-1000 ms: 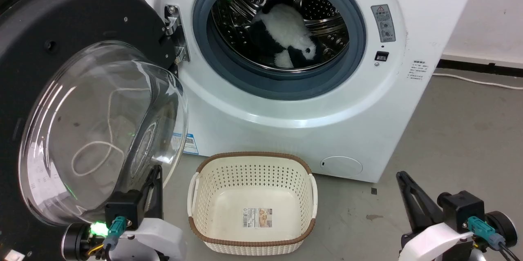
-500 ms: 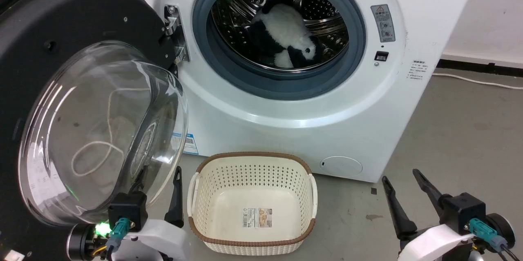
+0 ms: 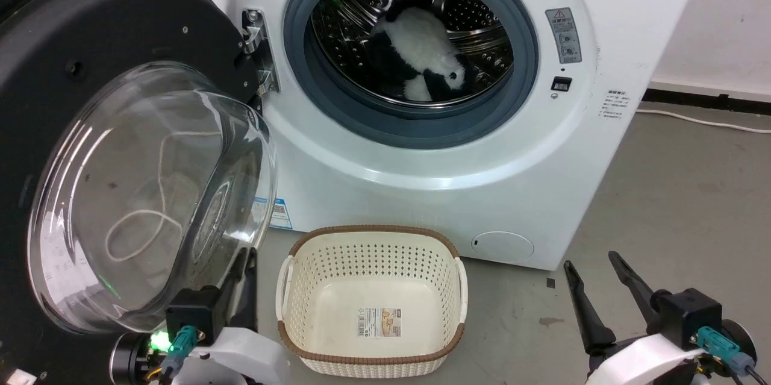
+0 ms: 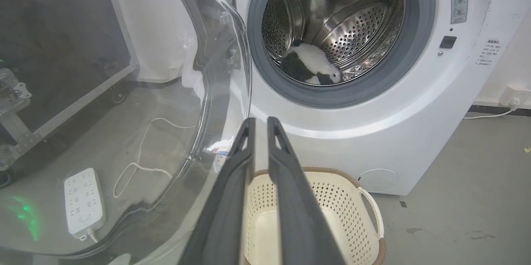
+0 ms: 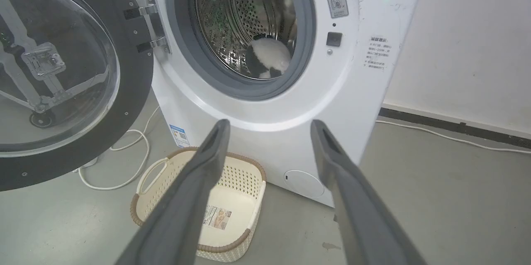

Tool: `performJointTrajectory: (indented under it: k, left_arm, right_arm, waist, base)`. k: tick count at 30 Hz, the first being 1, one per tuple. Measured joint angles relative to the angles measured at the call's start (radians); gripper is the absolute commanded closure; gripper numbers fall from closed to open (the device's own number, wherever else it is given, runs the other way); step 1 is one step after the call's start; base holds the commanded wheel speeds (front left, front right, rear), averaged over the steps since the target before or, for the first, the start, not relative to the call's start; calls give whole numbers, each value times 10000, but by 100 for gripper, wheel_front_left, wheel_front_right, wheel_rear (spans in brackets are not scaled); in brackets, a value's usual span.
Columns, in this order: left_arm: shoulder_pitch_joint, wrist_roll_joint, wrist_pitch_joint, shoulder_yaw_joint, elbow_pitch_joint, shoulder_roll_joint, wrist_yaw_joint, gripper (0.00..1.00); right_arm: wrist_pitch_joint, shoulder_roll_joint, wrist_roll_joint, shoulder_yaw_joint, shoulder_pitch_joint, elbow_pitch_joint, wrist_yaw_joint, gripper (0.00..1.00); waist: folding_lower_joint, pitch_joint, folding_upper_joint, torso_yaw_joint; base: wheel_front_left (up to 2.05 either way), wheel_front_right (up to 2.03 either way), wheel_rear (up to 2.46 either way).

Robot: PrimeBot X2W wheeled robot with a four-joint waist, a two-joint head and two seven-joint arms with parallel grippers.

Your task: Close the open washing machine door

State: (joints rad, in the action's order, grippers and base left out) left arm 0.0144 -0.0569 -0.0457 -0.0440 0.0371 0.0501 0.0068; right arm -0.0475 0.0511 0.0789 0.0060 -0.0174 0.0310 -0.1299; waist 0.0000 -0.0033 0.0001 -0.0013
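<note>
Head view: washing machine door (image 3: 90,41) swung wide open at left, glass bowl bulging toward the camera, hinged to the white washing machine (image 3: 421,192). Black-and-white plush toy (image 3: 421,41) inside the drum. Cream basket (image 3: 370,233) on the floor before the machine. Left pincer (image 3: 244,279) just below the glass, fingers nearly together. Right pincer (image 3: 590,259) at lower right, spread, empty.

Left wrist view: left pincer (image 4: 260,120) all but closed on nothing, door (image 4: 199,70) just left of it, basket (image 4: 369,203) beneath.

Right wrist view: right pincer (image 5: 269,124) wide apart, door (image 5: 132,91) open at far left.
</note>
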Motion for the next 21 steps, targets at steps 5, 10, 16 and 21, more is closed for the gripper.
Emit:
performJointTrajectory:
  k: [5,10,16,21]
  left_arm:
    - [1,-174,-176,15,-288,-4,23,100]
    - [6,-447,-276,251,-1020,-6,127,100]
    - [39,-635,-412,698,-1987,-8,376,100]
    - [144,-709,-523,1306,-2809,-8,627,100]
  right_arm:
    - [-167,0,242,-2,-119,92,0,0]
    - [-259,2,403,-23,-148,155,2,0]
    - [-370,0,573,-19,-197,244,2,0]
    - [-506,0,736,-6,-207,320,2,0]
  waist:
    - [0,-18,0,97]
    - [0,-25,0,309]
    - [0,-42,0,727]
    - [0,-53,0,1175]
  base:
    - [0,0,0]
    - [0,0,0]
    - [0,0,0]
    - [0,0,0]
